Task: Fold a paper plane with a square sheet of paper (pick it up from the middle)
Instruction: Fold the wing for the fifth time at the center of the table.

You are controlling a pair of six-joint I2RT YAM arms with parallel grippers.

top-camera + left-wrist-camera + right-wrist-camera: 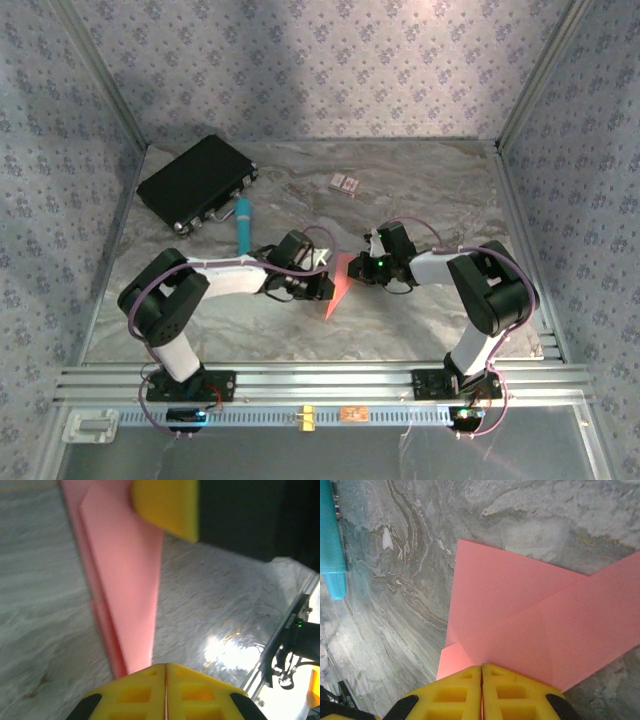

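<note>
The salmon-pink sheet of paper (pixel 338 286) lies on the marble table between my two arms, folded into a long pointed shape with overlapping flaps (pixel 530 625). My left gripper (pixel 320 284) is shut, and its yellow tips (pixel 165 666) stand at the paper's narrow near end (pixel 125 580). Opposite it, my right gripper (pixel 363 268) is also shut, with its tips (pixel 481 666) over the paper's edge. I cannot tell whether either one pinches the paper. A yellow finger (pixel 165 505) of the right gripper rests on the far end in the left wrist view.
A teal marker (pixel 243 225) (pixel 331 535) lies just behind the left arm. A black case (pixel 195 180) sits at the back left and a tiny patterned card (pixel 344 184) at the back centre. Metal rails (pixel 320 380) run along the near edge.
</note>
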